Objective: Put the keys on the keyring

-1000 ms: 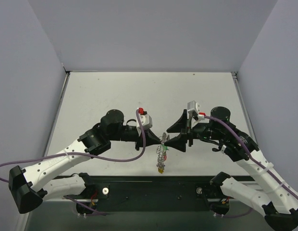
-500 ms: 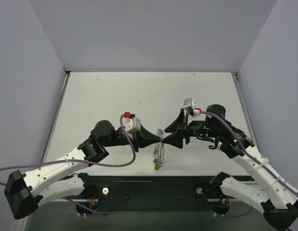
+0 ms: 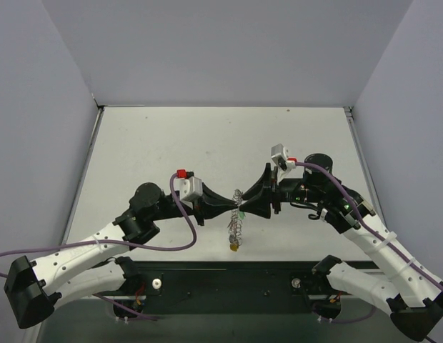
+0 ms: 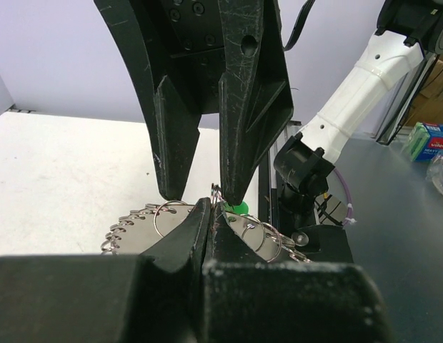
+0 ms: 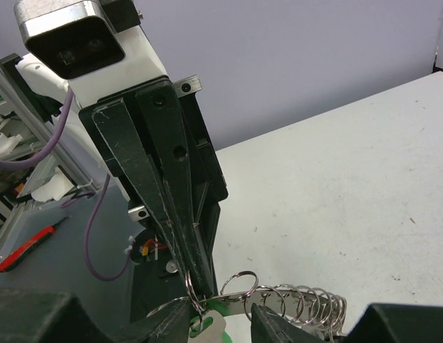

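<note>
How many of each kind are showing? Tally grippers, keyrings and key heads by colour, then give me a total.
grippers: 2, the left gripper and the right gripper
keyring: 1
green key head: 1
yellow key head: 1
total: 5; more keys may hide among the wire loops.

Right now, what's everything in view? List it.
keyring: 1, silver, fringed with wire loops, hanging between both grippers
green key: 1, at the jaws
yellow key: 1, bottom of the hanging bunch
other keys: count unclear
table: 1, white
base rail: 1, black, near edge
left gripper: black, jaws shut on a keyring loop
right gripper: black, jaws slightly apart by the green key; grip unclear
</note>
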`<state>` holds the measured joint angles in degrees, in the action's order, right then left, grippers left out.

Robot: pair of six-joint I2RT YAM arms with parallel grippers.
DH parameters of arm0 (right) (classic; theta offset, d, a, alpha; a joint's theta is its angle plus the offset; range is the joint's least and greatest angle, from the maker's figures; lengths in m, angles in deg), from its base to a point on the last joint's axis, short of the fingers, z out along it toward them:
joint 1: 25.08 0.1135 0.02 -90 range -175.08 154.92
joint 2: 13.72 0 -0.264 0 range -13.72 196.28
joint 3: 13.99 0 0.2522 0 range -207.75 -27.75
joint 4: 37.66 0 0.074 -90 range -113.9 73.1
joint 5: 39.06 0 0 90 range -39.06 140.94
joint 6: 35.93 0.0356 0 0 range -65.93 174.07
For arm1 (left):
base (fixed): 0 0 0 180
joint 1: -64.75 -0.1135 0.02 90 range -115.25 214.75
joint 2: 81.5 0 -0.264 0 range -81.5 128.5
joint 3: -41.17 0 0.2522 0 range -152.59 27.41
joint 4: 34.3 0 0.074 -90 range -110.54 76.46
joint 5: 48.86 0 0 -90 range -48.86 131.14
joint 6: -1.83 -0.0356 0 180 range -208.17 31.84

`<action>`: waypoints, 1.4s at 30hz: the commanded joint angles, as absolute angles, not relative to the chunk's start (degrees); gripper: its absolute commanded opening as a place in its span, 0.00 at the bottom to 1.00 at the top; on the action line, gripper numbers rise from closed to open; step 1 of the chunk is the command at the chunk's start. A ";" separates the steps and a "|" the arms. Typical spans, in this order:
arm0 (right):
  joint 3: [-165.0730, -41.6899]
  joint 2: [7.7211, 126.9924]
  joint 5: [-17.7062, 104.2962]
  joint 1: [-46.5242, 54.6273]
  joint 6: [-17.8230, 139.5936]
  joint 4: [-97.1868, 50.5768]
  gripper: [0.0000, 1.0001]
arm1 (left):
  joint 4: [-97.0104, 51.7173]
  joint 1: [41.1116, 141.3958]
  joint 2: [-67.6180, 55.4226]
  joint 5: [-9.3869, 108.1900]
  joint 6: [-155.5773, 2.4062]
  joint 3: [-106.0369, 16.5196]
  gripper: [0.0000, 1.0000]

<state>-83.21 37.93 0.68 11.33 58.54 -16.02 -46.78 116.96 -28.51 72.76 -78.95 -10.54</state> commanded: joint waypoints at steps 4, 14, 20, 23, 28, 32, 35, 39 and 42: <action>-82.77 38.31 -2.24 11.05 58.73 -18.19 0.32 | -54.03 117.23 -30.26 71.02 -80.08 -11.44 0.00; -82.15 38.40 -3.82 10.96 58.47 -18.28 0.11 | -55.61 117.22 -31.05 70.50 -79.90 -11.00 0.00; -81.54 38.40 -4.26 10.87 58.38 -18.45 0.07 | -57.10 117.31 -32.63 69.27 -79.90 -9.86 0.00; -81.10 38.57 -4.52 10.96 58.47 -18.80 0.04 | -58.60 117.23 -33.16 69.09 -79.38 -9.24 0.00; -80.57 39.18 -4.78 10.96 58.73 -19.68 0.01 | -62.54 117.31 -32.55 71.19 -77.97 -8.63 0.00; -80.22 39.97 -5.14 10.96 58.73 -20.12 0.01 | -65.01 117.22 -31.41 73.39 -76.92 -8.62 0.00; -79.96 40.50 -5.31 10.87 58.64 -20.56 0.00 | -67.21 117.22 -30.62 74.97 -76.04 -8.71 0.00; -79.87 41.47 -5.75 10.78 58.29 -21.26 0.02 | -69.14 117.31 -29.56 76.73 -75.42 -9.41 0.00; -79.78 42.26 -6.02 10.78 58.20 -21.52 0.06 | -70.28 117.23 -28.95 77.26 -74.89 -9.68 0.00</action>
